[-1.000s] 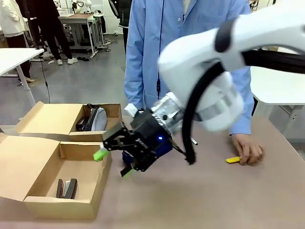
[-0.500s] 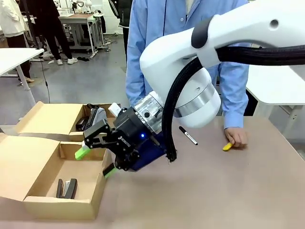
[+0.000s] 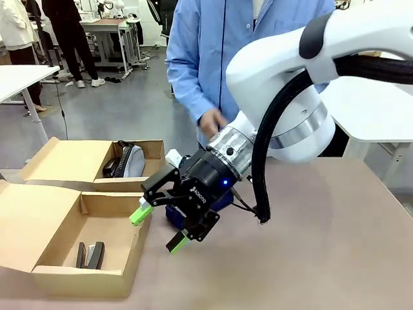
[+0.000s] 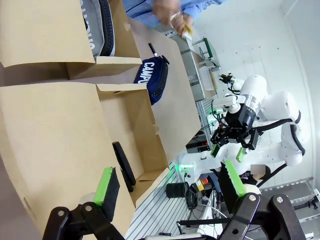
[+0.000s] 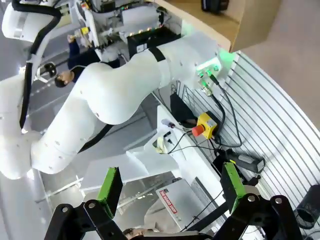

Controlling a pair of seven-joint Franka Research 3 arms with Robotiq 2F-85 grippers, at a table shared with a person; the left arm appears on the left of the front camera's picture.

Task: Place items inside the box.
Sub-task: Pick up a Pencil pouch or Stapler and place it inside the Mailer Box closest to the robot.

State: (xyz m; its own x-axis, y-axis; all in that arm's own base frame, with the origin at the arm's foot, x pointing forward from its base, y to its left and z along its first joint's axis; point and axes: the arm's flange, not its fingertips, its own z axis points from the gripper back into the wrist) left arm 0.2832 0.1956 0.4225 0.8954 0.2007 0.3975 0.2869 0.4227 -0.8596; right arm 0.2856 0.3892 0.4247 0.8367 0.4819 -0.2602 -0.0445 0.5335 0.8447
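1. Right hand [image 3: 159, 228] spread wide, pinching nothing, tilted well above the table, just beside the right wall of the near box [image 3: 77, 282].
2. Left hand [image 4: 169, 186] spread too, empty, aimed over that box's open flap.
3. Black stapler [image 3: 90, 255] lying on the near box's floor; grey zip case [image 3: 132, 161] standing in the far box [image 3: 64, 161].
4. Navy zip pencil case [image 4: 152, 80], lettered "CAMPUS", on the surface [image 3: 310, 258] by the near box's outer wall, partly behind the right hand.
5. Black marker pen [image 4: 152, 49] on the surface beyond it; yellow utility knife [image 4: 185, 27] in the person's grasp, off the surface.

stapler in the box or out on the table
In: the stapler lies on the floor of the near cardboard box.
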